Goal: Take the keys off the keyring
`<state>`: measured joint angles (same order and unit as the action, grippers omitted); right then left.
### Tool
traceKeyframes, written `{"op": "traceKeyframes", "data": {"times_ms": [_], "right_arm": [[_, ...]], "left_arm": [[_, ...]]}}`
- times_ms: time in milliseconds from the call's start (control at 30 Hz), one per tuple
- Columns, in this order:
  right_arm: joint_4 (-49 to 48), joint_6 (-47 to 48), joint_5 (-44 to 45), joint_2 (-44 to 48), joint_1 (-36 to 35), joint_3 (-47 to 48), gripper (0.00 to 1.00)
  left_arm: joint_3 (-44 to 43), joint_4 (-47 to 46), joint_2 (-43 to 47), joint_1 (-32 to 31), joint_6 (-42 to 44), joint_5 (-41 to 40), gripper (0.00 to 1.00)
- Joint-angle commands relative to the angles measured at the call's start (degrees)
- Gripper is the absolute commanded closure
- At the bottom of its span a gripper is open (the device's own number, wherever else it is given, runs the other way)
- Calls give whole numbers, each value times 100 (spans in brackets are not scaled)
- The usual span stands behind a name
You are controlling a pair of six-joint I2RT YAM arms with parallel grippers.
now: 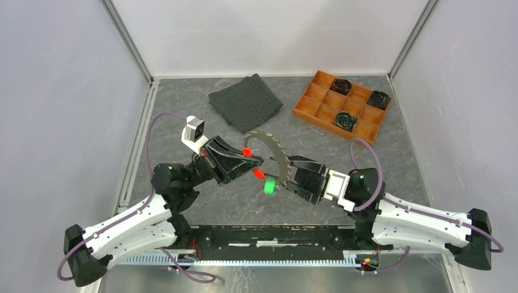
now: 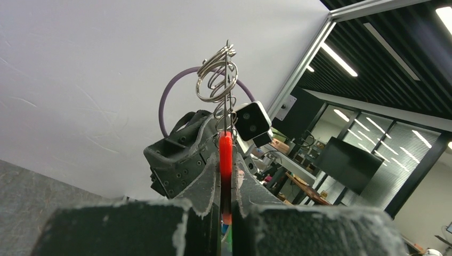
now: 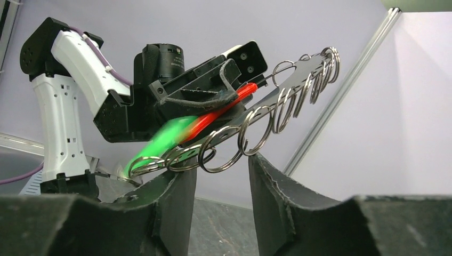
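The keyring (image 1: 278, 149) is a curved metal strip carrying several small wire loops, held in the air between the two arms. It also shows in the left wrist view (image 2: 216, 80) and the right wrist view (image 3: 288, 96). My left gripper (image 1: 253, 162) (image 2: 226, 156) is shut on the keyring's red grip (image 1: 247, 151) (image 2: 226, 141) (image 3: 224, 109). The green key (image 1: 269, 186) (image 3: 160, 141) hangs blurred at the ring's lower end. My right gripper (image 1: 286, 180) (image 3: 221, 168) has its jaws parted; the strip lies across the fingertips and loops hang between them.
An orange compartment tray (image 1: 311, 97) at the back right holds three black gear-like pieces (image 1: 341, 85). A dark folded cloth (image 1: 245, 101) lies at the back middle. White walls with metal posts stand close around the grey table.
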<state>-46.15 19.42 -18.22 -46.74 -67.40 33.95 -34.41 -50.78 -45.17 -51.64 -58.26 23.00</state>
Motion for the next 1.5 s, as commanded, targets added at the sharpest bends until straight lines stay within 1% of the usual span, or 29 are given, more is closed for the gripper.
{"op": "traceKeyframes", "data": {"times_ms": [0, 100, 167, 267, 400, 500, 667, 867, 1100, 1233, 1467], "right_arm": [[-750, 38, -382, 235, -31, 331, 51], [-778, -145, -646, 262, -37, 370, 48], [-605, -53, -562, 297, -36, 385, 46], [-110, 77, 213, 398, -31, 384, 43], [707, 316, 1109, 570, -34, 372, 41], [1145, 314, 1683, 761, -30, 263, 38], [1495, 72, 2149, 1152, -31, -136, 36], [1879, -159, 2849, 1761, -37, -575, 32], [2603, -363, 2776, 2009, -31, -617, 32], [2921, -440, 2282, 2183, -35, -708, 31], [2960, -726, 1649, 2365, -29, -899, 30]], "left_arm": [[-199, 754, -15, 13, 335, -131, 98], [-224, 949, 63, 13, 702, -295, 98], [-259, 1015, 133, 13, 971, -371, 98], [-527, 1429, 166, 13, 1519, -378, 98], [-816, 1631, 141, 13, 1846, -302, 98], [-803, 1560, 138, 13, 1895, -401, 98], [-550, 960, 80, 13, 1712, -612, 98], [-481, 542, -73, 13, 1562, -549, 98], [-363, 345, -67, 13, 1476, -533, 98], [-356, 355, -80, 13, 1458, -537, 98], [-364, 370, -112, 13, 1442, -583, 98]]}}
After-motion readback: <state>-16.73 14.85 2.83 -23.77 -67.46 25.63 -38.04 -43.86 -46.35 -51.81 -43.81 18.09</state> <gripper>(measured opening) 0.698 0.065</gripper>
